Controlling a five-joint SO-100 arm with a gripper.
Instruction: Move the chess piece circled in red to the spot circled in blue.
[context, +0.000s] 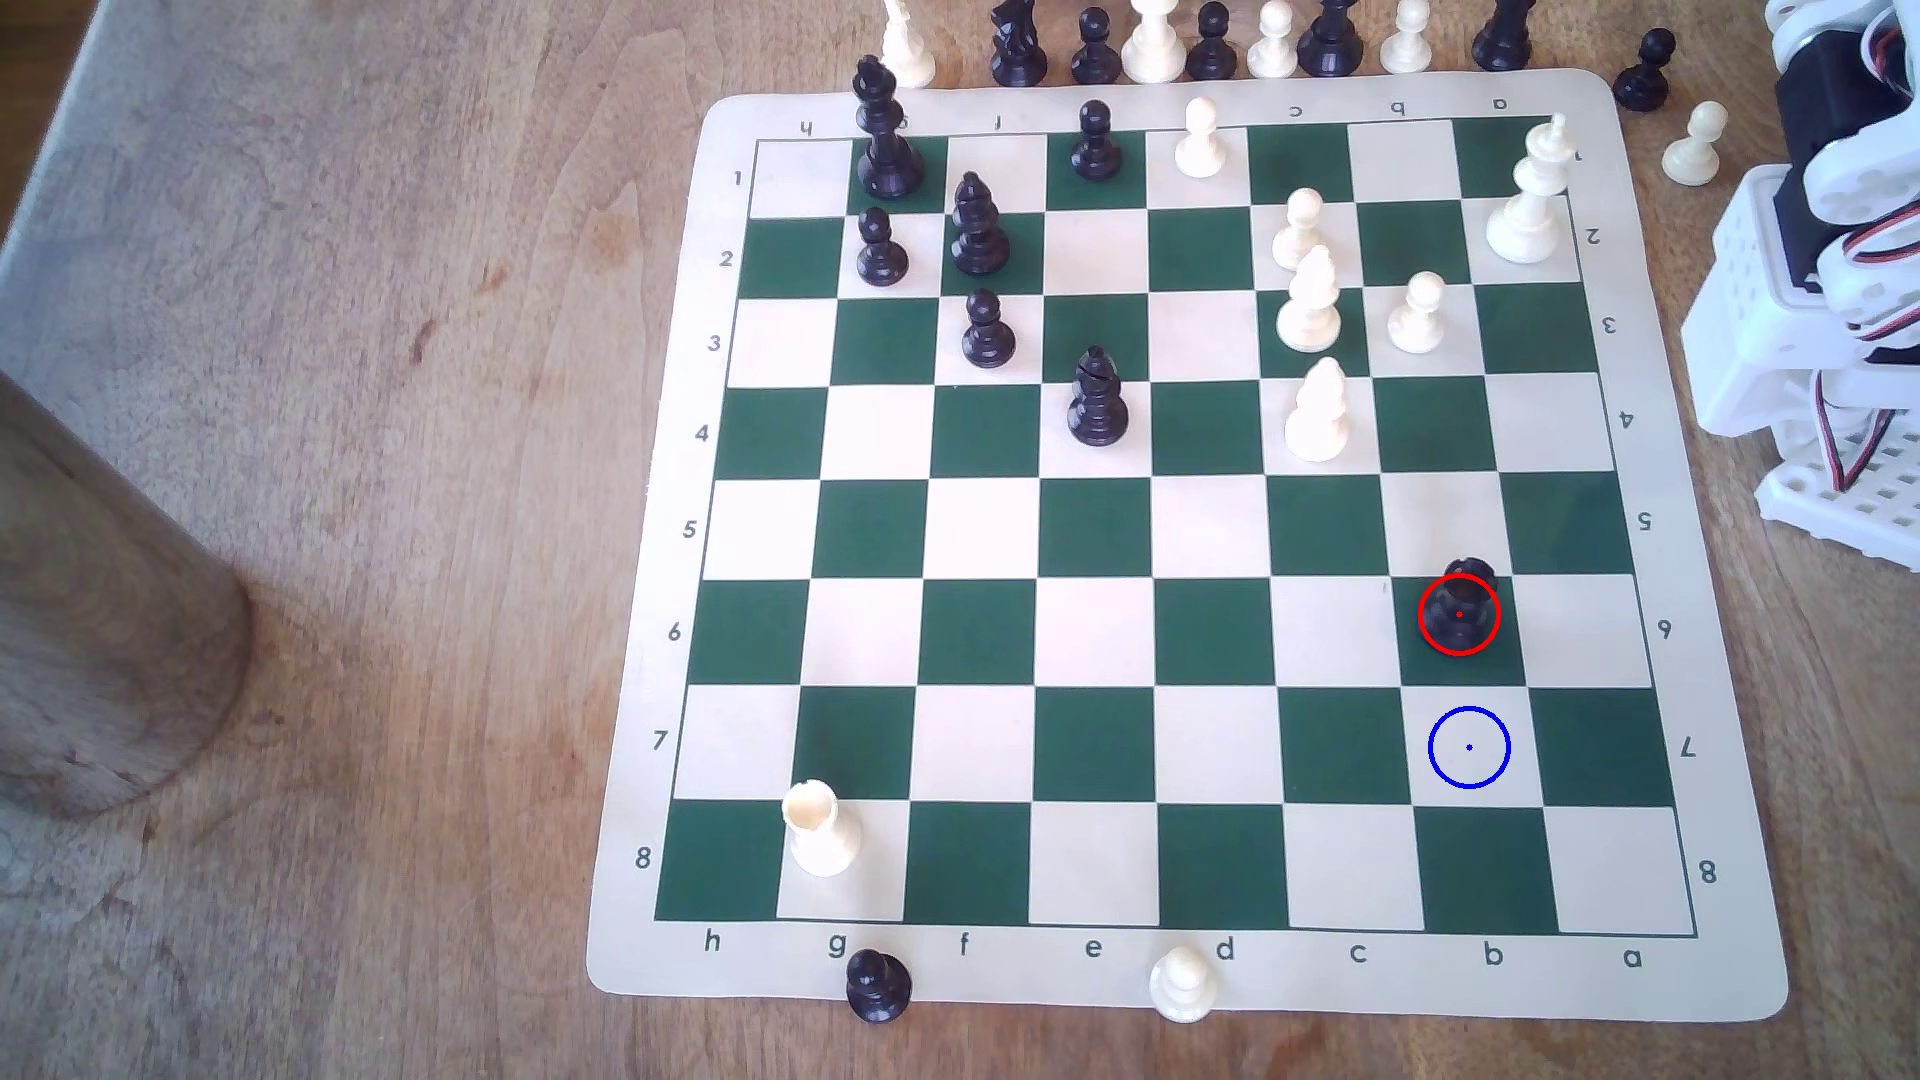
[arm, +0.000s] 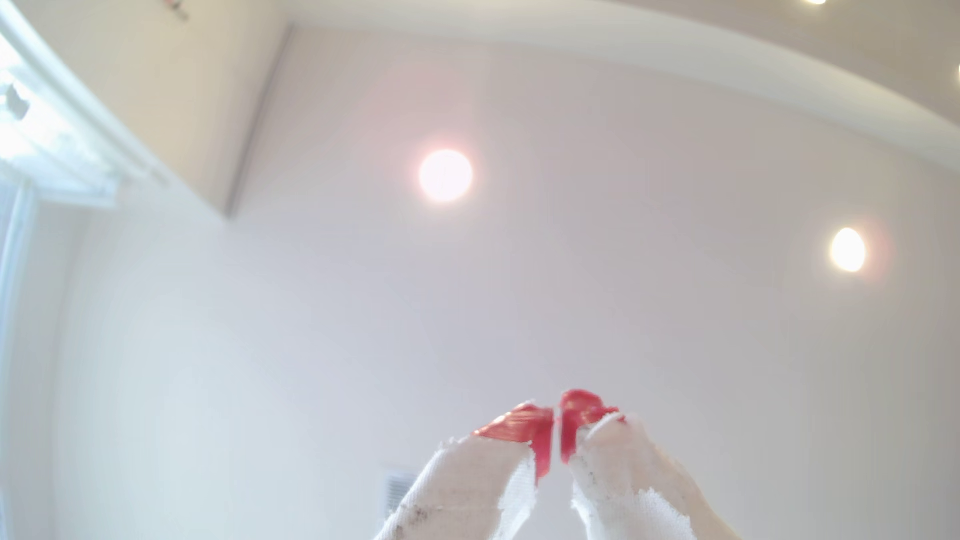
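Two red-tipped fingers (arm: 535, 431) wrapped in white tape are seen in the wrist view pointing up at a pale ceiling with round ceiling lights (arm: 445, 176); the pincer (arm: 557, 433) is closed to a hairline slit with nothing held between its jaws. In the exterior view the white arm (context: 1829, 260) is folded at the exterior view's right edge of the desk (context: 364, 415), well apart from the task's things. The black rook (context: 1460, 608), ringed in red, stands upright on a dark green square in file b, rank 6 of the chess mat (context: 1164, 976), nearer the arm than most black pieces. The blue-circled square (context: 1469, 747), cream-coloured and marked with a small centre dot, lies directly next to the rook's square in the same file, one rank farther from the arm's base. A cream rook (context: 824, 828) stands near the mat's far corner from the arm.
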